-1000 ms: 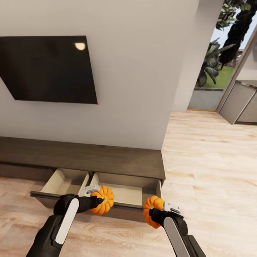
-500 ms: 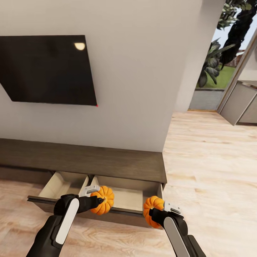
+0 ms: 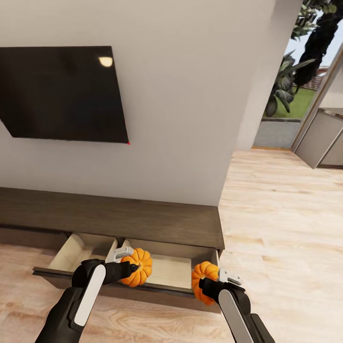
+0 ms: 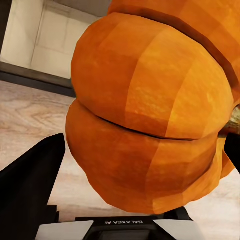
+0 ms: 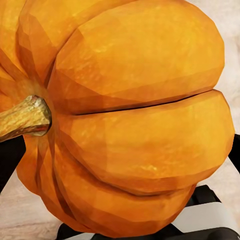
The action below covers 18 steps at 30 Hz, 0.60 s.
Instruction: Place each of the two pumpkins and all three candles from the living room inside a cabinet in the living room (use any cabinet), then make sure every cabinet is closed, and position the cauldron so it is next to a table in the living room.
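Long dark cabinet against the wall, two drawers pulled open. Left gripper clamped on left pumpkin, held over the right-hand drawer's front edge. Right gripper clamped on right pumpkin, just off that drawer's right corner.

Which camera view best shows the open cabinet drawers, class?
The head view: both pulled-out drawers of the cabinet show, pale interiors partly visible. The left wrist view shows a corner of drawer interior behind the pumpkin; the right wrist view shows pumpkin and floor.
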{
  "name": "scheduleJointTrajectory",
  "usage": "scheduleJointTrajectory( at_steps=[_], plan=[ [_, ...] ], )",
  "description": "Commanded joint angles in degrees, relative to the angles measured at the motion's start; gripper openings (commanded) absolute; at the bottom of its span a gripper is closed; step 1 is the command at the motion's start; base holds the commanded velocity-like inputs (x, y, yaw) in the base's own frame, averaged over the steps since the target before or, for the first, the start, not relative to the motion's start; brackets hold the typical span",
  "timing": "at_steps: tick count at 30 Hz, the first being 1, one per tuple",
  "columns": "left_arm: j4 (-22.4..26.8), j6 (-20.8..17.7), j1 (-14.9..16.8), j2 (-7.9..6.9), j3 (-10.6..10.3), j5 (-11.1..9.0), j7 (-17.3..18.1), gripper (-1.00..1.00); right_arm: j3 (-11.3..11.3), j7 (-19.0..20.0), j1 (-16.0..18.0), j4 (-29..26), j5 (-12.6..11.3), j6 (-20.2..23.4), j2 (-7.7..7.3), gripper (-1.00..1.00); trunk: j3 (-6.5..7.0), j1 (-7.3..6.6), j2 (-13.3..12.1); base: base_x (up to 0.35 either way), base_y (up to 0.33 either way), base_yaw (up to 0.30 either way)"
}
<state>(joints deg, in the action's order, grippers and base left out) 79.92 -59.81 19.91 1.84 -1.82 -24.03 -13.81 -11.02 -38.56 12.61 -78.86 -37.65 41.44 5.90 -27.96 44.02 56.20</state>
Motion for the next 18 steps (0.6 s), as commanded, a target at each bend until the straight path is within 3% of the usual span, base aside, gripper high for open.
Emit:
scheduleJointTrajectory(
  at_steps=[1,18],
  plan=[
    [0.1,-0.2,0.0,0.0,0.0,-0.6,-0.7,-1.0,-0.1,-0.6,0.0,-0.1,-0.6,0.0,-0.01,-1.0,-0.06,0.01,0.0,0.052,0.0,0.0],
    [0.1,-0.2,0.0,0.0,0.0,-0.6,-0.7,-1.0,0.0,-0.6,0.0,-0.2,-0.6,0.0,-0.01,-1.0,-0.06,0.01,0.0,0.105,0.02,0.0]
  ],
)
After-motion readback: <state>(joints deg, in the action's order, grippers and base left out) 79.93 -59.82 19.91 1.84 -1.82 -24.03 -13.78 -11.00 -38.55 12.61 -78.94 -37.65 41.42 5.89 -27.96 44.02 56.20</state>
